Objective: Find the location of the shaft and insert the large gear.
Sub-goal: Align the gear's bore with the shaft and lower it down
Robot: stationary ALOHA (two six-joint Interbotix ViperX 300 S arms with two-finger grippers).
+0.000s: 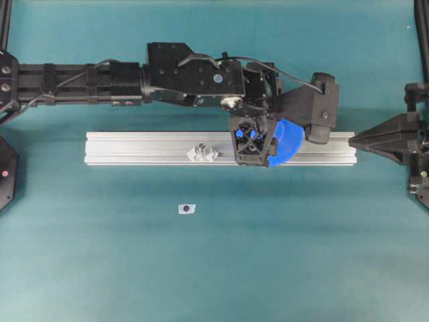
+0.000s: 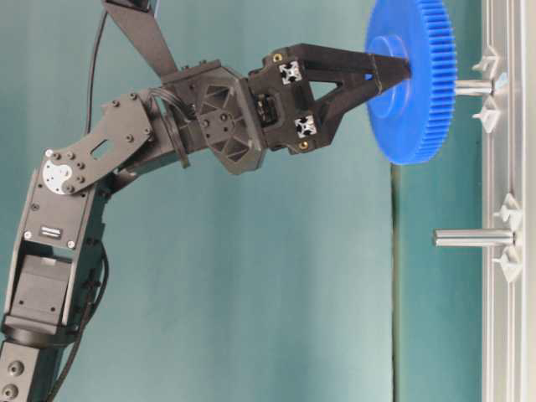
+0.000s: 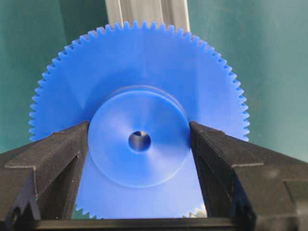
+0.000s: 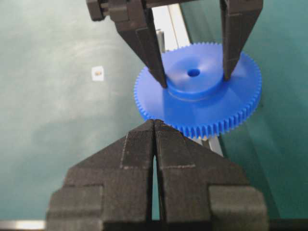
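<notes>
Holding: my left claw [image 2: 389, 74] is spread wide around the raised hub of the large gear [image 2: 412, 79], one finger pressed on each side of the hub, so the blue disc is carried, not resting.
Gear position: it hangs just above the aluminium rail [image 1: 147, 148] on the bench [image 1: 100, 255], its face parallel to the rail.
Shaft: the pin [image 2: 474, 86] stands up from the rail directly under the gear; the table-level view shows it reaching the disc, its tip hidden by the gear.
Key relation: I judge the centre hole [image 3: 139, 141] sits nearly over the pin, whose long axis runs straight along my approach line.
Other pin: a second one [image 2: 471, 238] stands further along the rail, well apart.
Right claw [image 4: 154, 126]: fingers pressed together, empty, parked off the rail's end.
Nearer arm: the left.
</notes>
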